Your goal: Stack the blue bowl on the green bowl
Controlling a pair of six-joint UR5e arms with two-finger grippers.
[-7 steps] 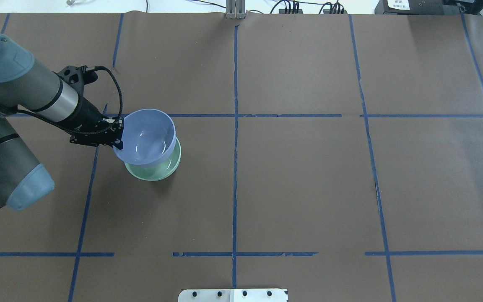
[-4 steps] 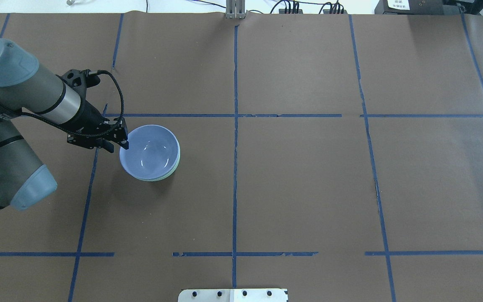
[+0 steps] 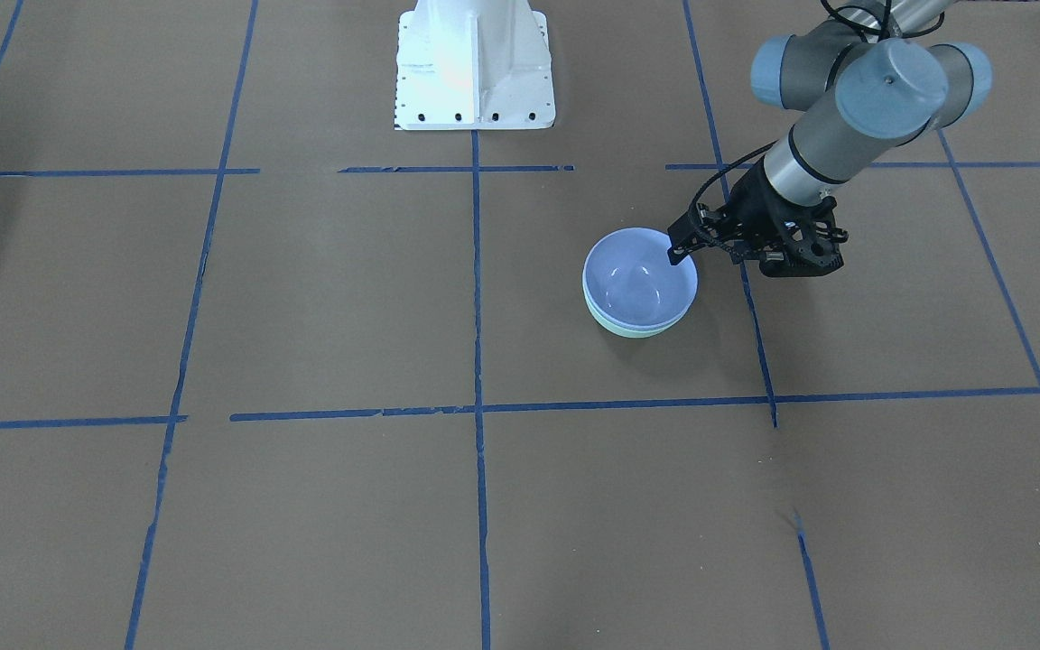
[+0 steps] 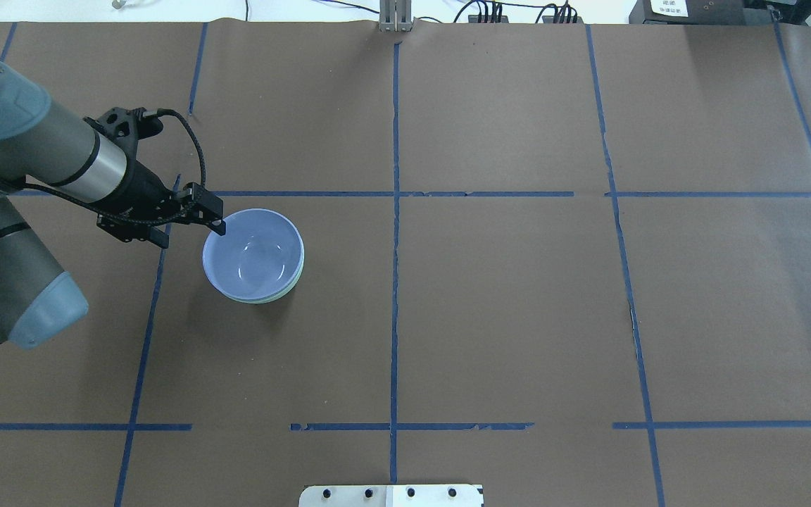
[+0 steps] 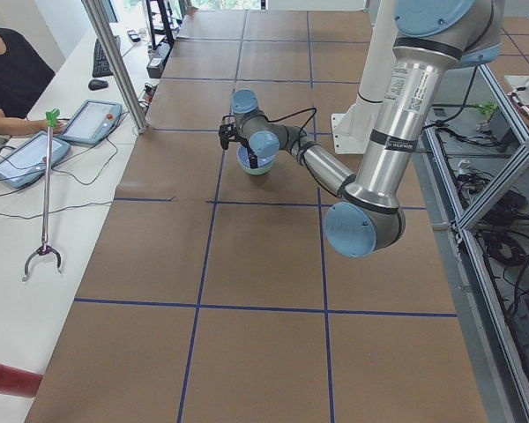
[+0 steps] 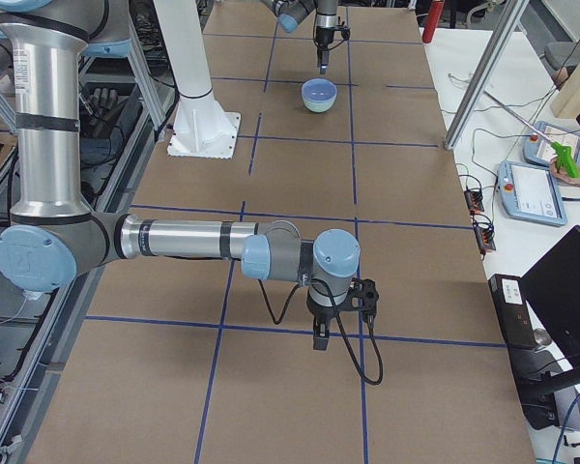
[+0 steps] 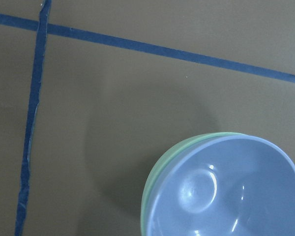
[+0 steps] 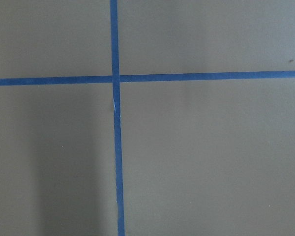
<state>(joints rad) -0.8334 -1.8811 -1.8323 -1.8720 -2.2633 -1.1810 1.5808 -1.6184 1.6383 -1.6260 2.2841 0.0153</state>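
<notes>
The blue bowl (image 4: 254, 253) sits nested inside the green bowl (image 4: 286, 290), of which only a thin mint rim shows. Both also show in the front-facing view, blue bowl (image 3: 637, 284) over green bowl (image 3: 633, 332), and in the left wrist view, blue bowl (image 7: 231, 191) inside green bowl (image 7: 155, 187). My left gripper (image 4: 193, 234) hangs open and empty just off the bowls' left rim, one fingertip (image 4: 220, 227) over the rim edge. My right gripper (image 6: 319, 338) shows only in the exterior right view, far from the bowls; it is open and empty.
Brown paper with blue tape lines (image 4: 395, 211) covers the table. The robot's white base (image 3: 475, 63) stands at the near edge. An operator (image 5: 9, 79) and tablets sit beyond the far side.
The left gripper let go of the blue bowl, which dropped from a tilted hold into the green bowl. The gripper then opened wider and stayed at the rim.
</notes>
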